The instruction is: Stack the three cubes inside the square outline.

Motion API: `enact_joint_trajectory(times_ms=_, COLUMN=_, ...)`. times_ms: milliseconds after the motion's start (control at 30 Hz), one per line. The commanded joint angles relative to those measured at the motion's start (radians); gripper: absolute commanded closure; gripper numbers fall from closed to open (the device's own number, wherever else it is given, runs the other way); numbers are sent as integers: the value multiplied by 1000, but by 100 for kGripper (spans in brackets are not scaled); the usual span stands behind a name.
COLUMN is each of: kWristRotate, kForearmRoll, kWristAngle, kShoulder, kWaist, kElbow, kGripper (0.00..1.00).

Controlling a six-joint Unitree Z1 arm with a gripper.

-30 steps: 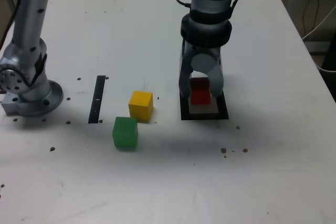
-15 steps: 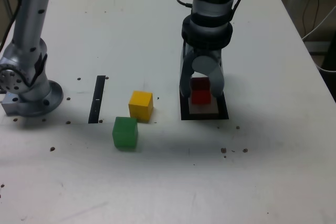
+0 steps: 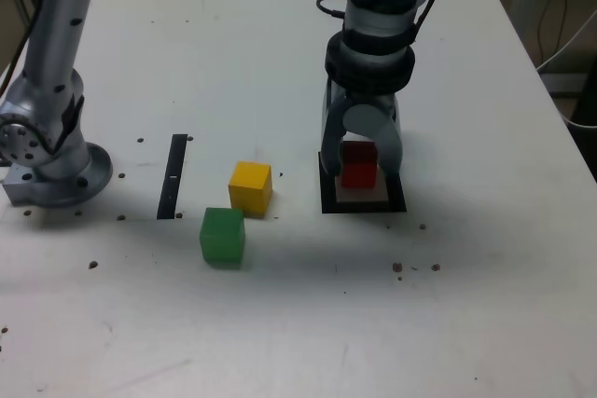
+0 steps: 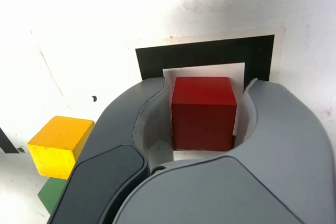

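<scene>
The red cube (image 3: 357, 167) (image 4: 203, 111) sits on the white centre of the square outline (image 3: 364, 205) (image 4: 199, 59). My gripper (image 3: 360, 172) (image 4: 205, 85) stands straight down around it. The jaws are open, with a thin gap showing on each side of the cube in the wrist view. The yellow cube (image 3: 250, 186) (image 4: 60, 145) rests on the table towards the exterior view's left of the outline. Just in front of it lies the green cube (image 3: 222, 235) (image 4: 52, 195), partly hidden behind a finger in the wrist view.
A thin black strip (image 3: 173, 176) lies to the exterior view's left of the yellow cube. The arm's base (image 3: 51, 165) stands at the far left of that view. Small dark specks (image 3: 415, 267) dot the white table. A cable (image 3: 560, 53) hangs beyond the right edge.
The jaws have parted slightly from the red cube, which stays in the outline. The wrist has shifted a little. The yellow and green cubes have not moved.
</scene>
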Motion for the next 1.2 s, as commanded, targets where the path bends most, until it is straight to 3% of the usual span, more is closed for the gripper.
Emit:
enact_joint_trajectory(times_ms=0, kWristRotate=-5, kForearmRoll=-1, kWristAngle=5, kShoulder=-11, kWaist=-2, kElbow=7, kGripper=5)
enact_joint_trajectory(times_ms=67, kWristRotate=-13, kForearmRoll=1, kWristAngle=11, kShoulder=-23, kWaist=-2, kElbow=15, kGripper=1)
enact_joint_trajectory(times_ms=300, kWristRotate=-41, kForearmRoll=9, kWristAngle=45, kShoulder=-94, kWaist=-13, kElbow=42, kGripper=1)
enact_joint_trajectory(times_ms=600, kWristRotate=41, kForearmRoll=99, kWristAngle=120, kShoulder=-314, kWaist=12, kElbow=122, kGripper=1)
enact_joint_trajectory(times_ms=733, kWristRotate=118, kForearmRoll=148, kWristAngle=113, kShoulder=-342, kWaist=52, kElbow=155, kGripper=1)
enact_joint_trajectory(times_ms=867, kWristRotate=151, kForearmRoll=141, kWristAngle=107, kShoulder=-341, kWaist=74, kElbow=200, kGripper=1)
enact_joint_trajectory(times_ms=1000, kWristRotate=159, kForearmRoll=91, kWristAngle=90, kShoulder=-342, kWaist=75, kElbow=274, kGripper=1)
enact_joint_trajectory(times_ms=1167, kWristRotate=160, kForearmRoll=-6, kWristAngle=33, kShoulder=-350, kWaist=60, kElbow=382, kGripper=1)
